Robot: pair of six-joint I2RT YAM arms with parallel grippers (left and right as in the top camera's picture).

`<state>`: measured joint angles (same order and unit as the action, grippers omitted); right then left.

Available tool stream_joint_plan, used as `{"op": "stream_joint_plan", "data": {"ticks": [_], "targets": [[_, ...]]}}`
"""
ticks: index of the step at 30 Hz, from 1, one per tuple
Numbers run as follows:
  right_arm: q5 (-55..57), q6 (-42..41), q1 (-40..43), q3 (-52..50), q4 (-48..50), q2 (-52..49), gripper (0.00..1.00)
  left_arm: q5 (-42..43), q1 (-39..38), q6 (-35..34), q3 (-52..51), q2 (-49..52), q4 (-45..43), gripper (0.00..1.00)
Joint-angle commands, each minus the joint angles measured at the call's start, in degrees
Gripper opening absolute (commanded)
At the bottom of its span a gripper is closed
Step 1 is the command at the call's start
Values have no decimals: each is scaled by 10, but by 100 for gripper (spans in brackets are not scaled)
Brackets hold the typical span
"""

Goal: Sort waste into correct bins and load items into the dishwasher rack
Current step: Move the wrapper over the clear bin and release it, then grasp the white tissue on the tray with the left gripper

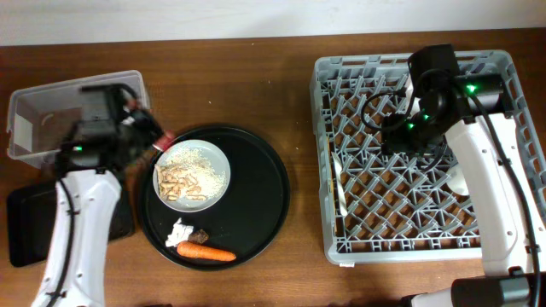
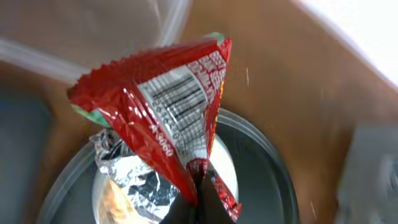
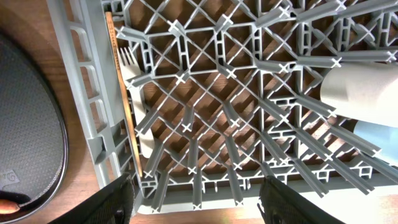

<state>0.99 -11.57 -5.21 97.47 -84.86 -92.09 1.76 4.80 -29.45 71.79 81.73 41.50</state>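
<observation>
One red wrapper [image 2: 168, 106], judged light, limp and slippery, is held pinched at its corner by the left gripper [image 2: 199, 202].

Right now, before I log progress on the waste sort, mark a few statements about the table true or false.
The left jaws pinch a red wrapper. True.
The carrot lies in the rack. False: it lies on the black tray.
A fork lies in the rack. True.
The bowl is empty. False: it holds food.
The right jaws are shut. False: they stand open over the rack.
</observation>
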Motion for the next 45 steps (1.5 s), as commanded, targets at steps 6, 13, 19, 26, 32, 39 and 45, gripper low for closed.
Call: {"op": "stream_joint_plan", "data": {"ticks": [6,13,19,26,32,39,45], "targets": [[-3,4,5,-5,0,-2,68,-111,101,54,14,80,-184,0],[-3,5,5,-5,0,-2,68,-104,106,59,16,168,-237,39],[-3,9,5,-5,-5,-2,68,-57,106,100,30,115,-155,57],[-3,9,5,-5,-9,-2,69,115,30,98,19,109,268,59],[-3,9,5,-5,-18,-2,69,43,-62,59,-92,109,317,67],[-3,9,5,-5,-17,-2,70,3,-61,46,-166,109,216,64],[-3,9,5,-5,-18,-2,69,3,-61,46,-213,109,159,45]]}}
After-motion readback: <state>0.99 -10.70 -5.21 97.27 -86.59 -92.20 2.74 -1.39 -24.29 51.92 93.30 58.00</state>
